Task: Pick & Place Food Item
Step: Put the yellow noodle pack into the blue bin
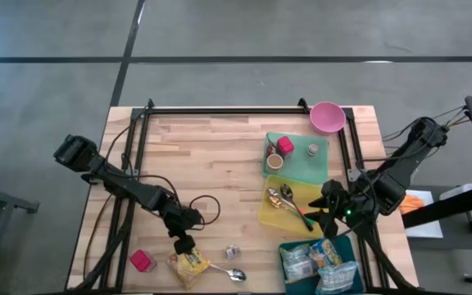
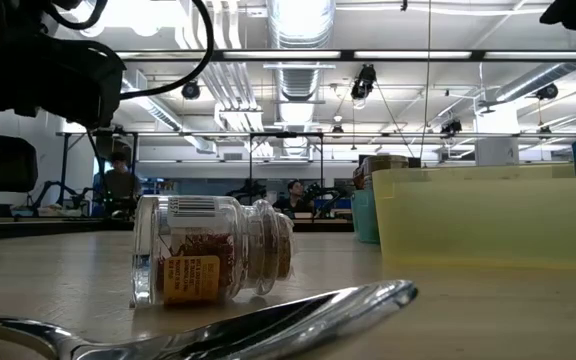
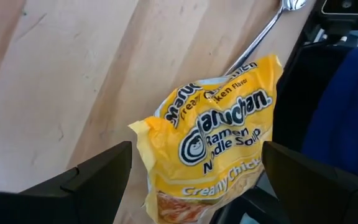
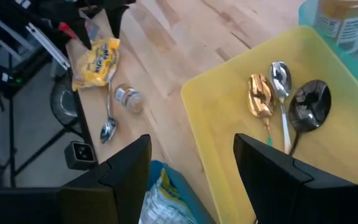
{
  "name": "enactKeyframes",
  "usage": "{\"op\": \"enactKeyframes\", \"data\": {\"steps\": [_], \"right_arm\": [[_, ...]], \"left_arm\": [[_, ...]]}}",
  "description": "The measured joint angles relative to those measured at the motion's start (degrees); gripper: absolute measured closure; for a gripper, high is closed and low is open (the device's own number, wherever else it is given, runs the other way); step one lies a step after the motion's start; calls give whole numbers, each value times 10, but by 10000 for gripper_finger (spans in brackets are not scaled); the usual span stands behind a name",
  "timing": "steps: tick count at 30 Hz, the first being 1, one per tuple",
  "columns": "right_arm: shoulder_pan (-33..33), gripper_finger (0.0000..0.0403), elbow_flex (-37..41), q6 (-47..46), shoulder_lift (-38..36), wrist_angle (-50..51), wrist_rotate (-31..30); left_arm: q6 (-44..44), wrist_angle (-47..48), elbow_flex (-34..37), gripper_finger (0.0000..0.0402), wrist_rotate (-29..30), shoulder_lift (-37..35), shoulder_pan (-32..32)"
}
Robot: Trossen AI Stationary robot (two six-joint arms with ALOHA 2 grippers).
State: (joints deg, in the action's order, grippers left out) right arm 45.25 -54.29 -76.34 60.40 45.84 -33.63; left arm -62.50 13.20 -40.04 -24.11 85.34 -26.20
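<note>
Left gripper (image 1: 183,243) sits over the near left part of the table (image 1: 220,156), jaws spread wide, nothing clamped. Ramen packet (image 3: 213,140) lies flat on the wood at the table's near edge. In the left wrist view it sits between the two fingers (image 3: 86,180) and reaches both, with no clear gap on either side. From above, the gripper hangs just behind the packet's upper edge; contact can't be confirmed.

A metal spoon (image 1: 233,274) lies just beside the packet, and a small spice jar (image 2: 208,262) lies on its side a bit further right. Pink block (image 1: 141,260) left of the packet.

Right gripper (image 1: 328,211) waits over the yellow tray (image 1: 273,215), jaws partly apart, holding nothing. Three spoons (image 4: 284,102) lie in the tray. Blue bin (image 1: 289,274) with bagged items sits near it.
</note>
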Motion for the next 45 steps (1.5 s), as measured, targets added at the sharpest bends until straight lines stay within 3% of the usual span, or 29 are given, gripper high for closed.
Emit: {"op": "enactKeyframes", "data": {"steps": [13, 27, 40, 45], "right_arm": [[0, 178, 14, 14, -18, -19, -12], [0, 178, 14, 15, -18, -24, -26], [0, 178, 14, 18, -18, -31, -26], [0, 178, 14, 20, -18, -31, -26]], "left_arm": [[-12, -20, 30, 50, 1, 0, 0], [-4, -46, 30, 242, 5, 15, 0], [-4, -49, 30, 263, -4, 38, 0], [-4, -50, 30, 318, -10, 38, 0]]}}
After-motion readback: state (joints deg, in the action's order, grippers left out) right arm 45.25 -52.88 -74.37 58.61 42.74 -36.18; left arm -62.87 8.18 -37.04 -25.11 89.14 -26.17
